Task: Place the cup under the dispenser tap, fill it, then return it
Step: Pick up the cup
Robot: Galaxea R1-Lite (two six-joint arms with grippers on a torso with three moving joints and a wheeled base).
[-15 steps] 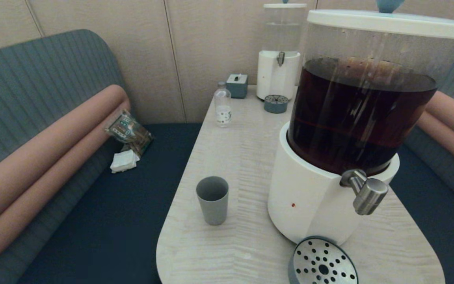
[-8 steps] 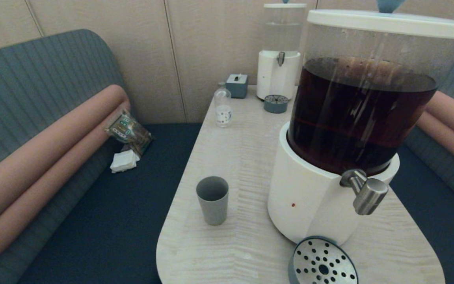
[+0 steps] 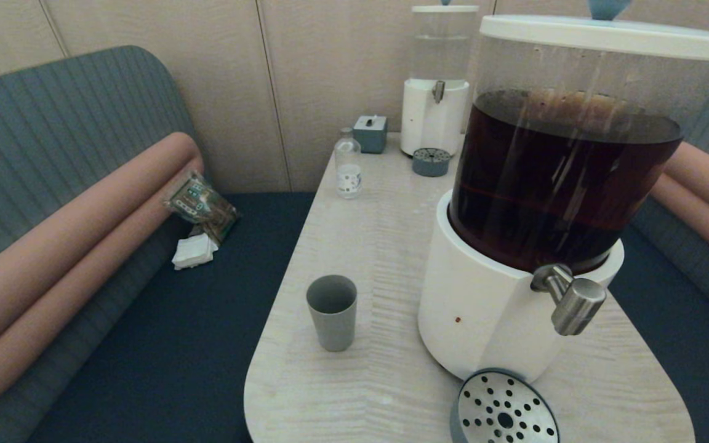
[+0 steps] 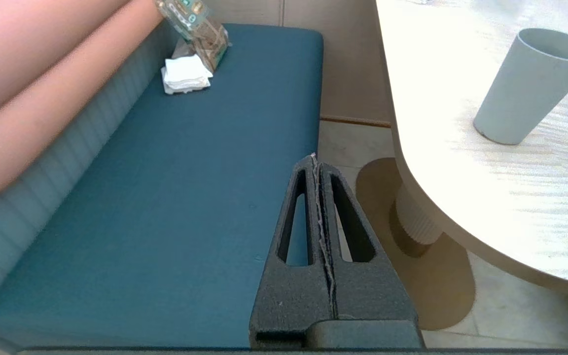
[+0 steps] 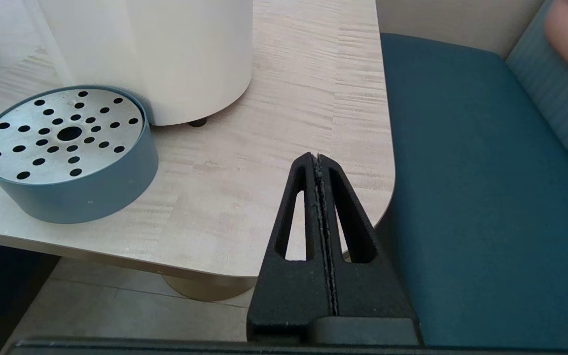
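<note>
The grey cup [image 3: 332, 311] stands upright and empty on the pale wooden table [image 3: 367, 246], left of the large dispenser [image 3: 551, 203] with its dark brown liquid; the cup [image 4: 530, 91] also shows in the left wrist view. The brushed-steel tap [image 3: 570, 299] sticks out of the white base, above a round perforated drip tray [image 3: 502, 409]. My left gripper [image 4: 313, 159] hangs shut and empty over the blue bench, off the table's left edge. My right gripper [image 5: 314, 158] is shut and empty at the table's near right corner, beside the drip tray [image 5: 64, 148]. Neither arm shows in the head view.
A smaller clear-liquid dispenser [image 3: 436, 92], its small drip tray [image 3: 431, 162], a grey box [image 3: 370, 133] and a small clear bottle [image 3: 348, 165] stand at the table's far end. A snack packet [image 3: 200, 206] and white napkins [image 3: 193, 251] lie on the left bench.
</note>
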